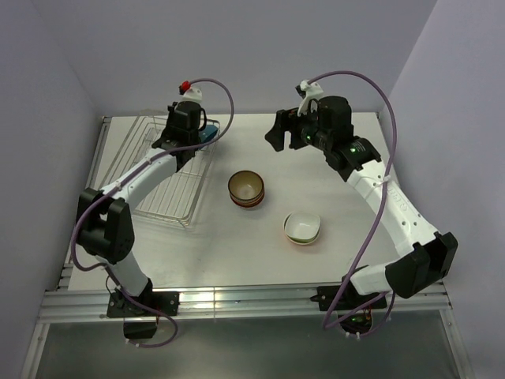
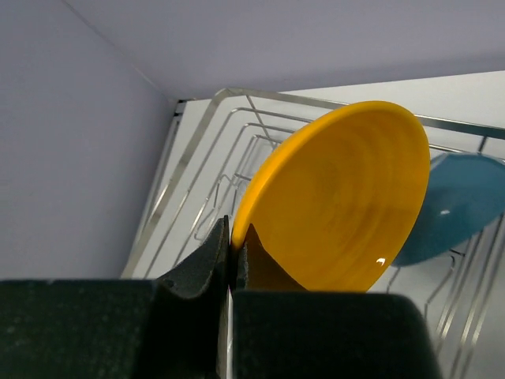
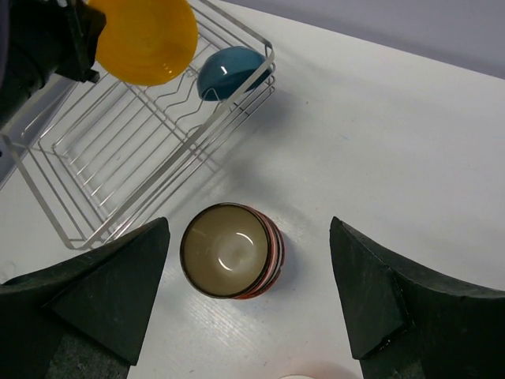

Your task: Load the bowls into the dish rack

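Bowls are split: a blue bowl lies in the dish rack, and a yellow bowl hangs tilted over it, pinched by its rim in the closed left pincer. That thin hold could slip, or the bowl clip the blue one going down. The right pincer gapes empty above a stack of bowls on the surface. How deep that grip bites is hidden.

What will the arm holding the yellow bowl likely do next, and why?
Probably lower the yellow bowl into the dish rack beside the blue bowl, then let go: the left gripper pinches its rim, holding it over the rack.
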`<action>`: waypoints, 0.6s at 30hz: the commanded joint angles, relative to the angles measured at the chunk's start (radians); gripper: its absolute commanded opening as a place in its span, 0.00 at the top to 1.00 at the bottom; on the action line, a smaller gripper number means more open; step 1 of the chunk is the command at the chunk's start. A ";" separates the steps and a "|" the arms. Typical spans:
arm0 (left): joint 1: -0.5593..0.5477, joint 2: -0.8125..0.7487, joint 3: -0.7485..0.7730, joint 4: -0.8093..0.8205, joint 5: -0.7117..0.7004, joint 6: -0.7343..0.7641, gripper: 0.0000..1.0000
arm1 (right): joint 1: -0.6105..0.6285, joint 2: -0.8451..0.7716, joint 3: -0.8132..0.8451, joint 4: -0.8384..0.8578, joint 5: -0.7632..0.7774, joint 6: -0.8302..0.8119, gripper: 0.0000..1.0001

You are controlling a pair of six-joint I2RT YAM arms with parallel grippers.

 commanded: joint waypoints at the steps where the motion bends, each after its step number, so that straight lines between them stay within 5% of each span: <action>1: 0.006 0.027 0.027 0.192 -0.066 0.107 1.00 | -0.016 -0.028 -0.025 0.012 -0.021 -0.004 0.11; 18: 0.026 0.136 -0.044 0.452 0.020 0.382 1.00 | -0.042 -0.023 -0.072 0.033 -0.067 0.012 0.11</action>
